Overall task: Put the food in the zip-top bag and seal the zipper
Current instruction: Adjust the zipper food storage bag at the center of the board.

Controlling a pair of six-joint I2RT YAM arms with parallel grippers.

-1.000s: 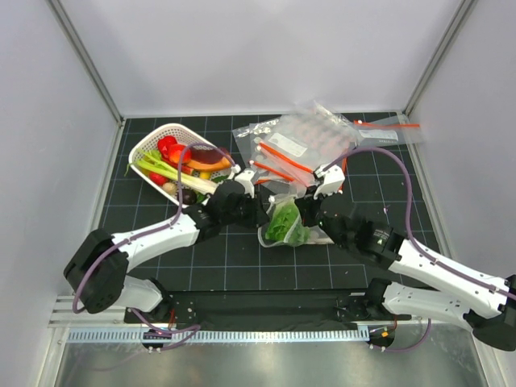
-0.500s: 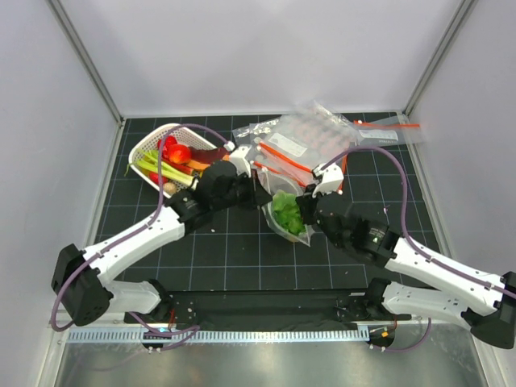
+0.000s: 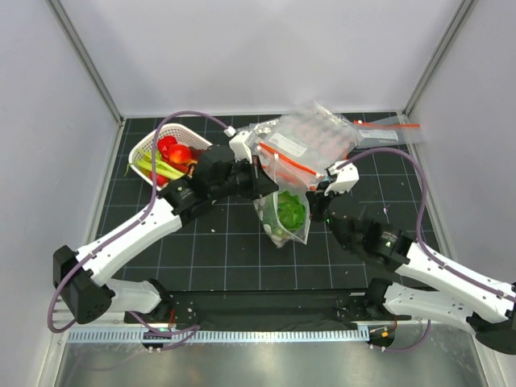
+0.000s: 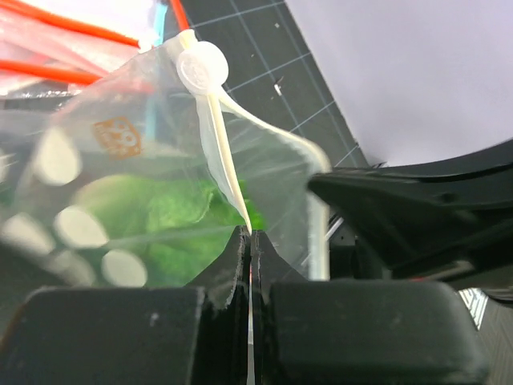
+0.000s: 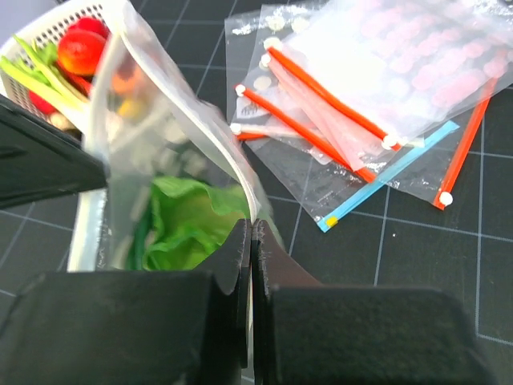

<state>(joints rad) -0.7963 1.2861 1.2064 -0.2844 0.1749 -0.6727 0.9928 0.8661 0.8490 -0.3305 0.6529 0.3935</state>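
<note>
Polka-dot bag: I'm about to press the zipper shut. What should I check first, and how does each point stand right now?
1. The lettuce sits inside the polka-dot bag: ok.
2. The left gripper has its jaws shut on the bag's mouth edge: ok.
3. The right gripper has its jaws shut on the mouth edge: ok.
4. The zipper strips lie together: not ok, the mouth gapes in the right wrist view.
5. Bag apart from the plain bags: cannot tell, they overlap in the top view.
6. Bag apart from the basket: ok.
</note>
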